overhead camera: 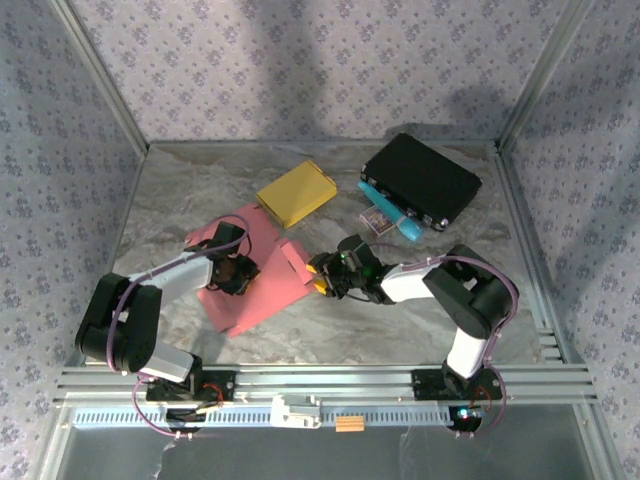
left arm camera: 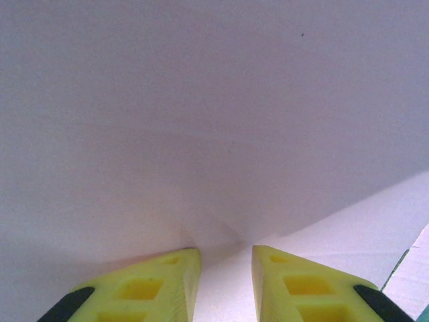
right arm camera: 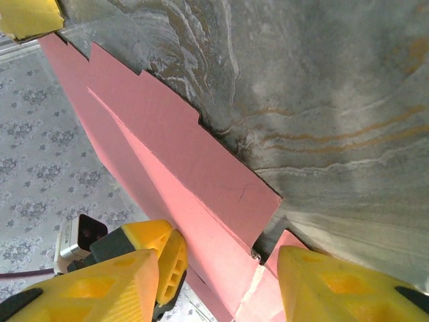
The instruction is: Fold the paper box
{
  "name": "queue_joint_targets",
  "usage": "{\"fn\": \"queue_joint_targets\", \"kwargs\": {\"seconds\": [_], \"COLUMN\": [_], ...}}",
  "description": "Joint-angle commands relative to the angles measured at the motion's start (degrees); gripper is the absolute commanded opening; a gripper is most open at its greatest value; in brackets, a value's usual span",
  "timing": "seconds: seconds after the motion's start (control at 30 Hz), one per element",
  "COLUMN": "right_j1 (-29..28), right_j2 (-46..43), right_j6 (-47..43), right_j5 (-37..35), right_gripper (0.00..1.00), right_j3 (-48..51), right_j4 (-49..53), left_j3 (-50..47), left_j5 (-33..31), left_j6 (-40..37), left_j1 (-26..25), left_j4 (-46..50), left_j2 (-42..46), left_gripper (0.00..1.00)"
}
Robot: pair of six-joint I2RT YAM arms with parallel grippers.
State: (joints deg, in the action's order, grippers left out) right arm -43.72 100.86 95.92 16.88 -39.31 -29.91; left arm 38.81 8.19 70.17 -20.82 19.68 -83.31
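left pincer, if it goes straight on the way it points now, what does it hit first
the paper box: its pale pink panel stands right ahead of the left pincer, seemingly very close, though depth is unclear

No legible text, label, brand or number in any view. Small printed packet (overhead camera: 376, 221) on the table (overhead camera: 400, 320), beside the black case (overhead camera: 421, 180), carries a pattern too small to read. Pink paper box (overhead camera: 262, 270) surfaces are plain.
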Motion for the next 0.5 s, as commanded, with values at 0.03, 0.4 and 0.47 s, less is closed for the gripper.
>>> {"fn": "queue_joint_targets", "kwargs": {"seconds": [0.03, 0.4, 0.47], "right_j1": [1.44, 1.89, 1.98], "right_j2": [3.29, 5.12, 5.46], "right_j6": [-2.69, -6.01, -6.63], "right_j5": [-2.89, -3.12, -3.11], "right_gripper": [0.48, 0.37, 0.33], "right_j3": [-0.27, -0.73, -0.88], "right_j4": [-1.86, -3.32, -3.34], "left_j3": [-1.89, -0.82, -0.51], "left_j5": [0.70, 0.62, 0.59], "left_j6": [-0.12, -0.84, -0.98], "left_j1": [-1.07, -1.15, -1.15], "left_j4": [5.71, 6.20, 6.32], "left_j2": [-1.37, -2.09, -2.21], "left_gripper": [0.30, 0.29, 0.29]}}
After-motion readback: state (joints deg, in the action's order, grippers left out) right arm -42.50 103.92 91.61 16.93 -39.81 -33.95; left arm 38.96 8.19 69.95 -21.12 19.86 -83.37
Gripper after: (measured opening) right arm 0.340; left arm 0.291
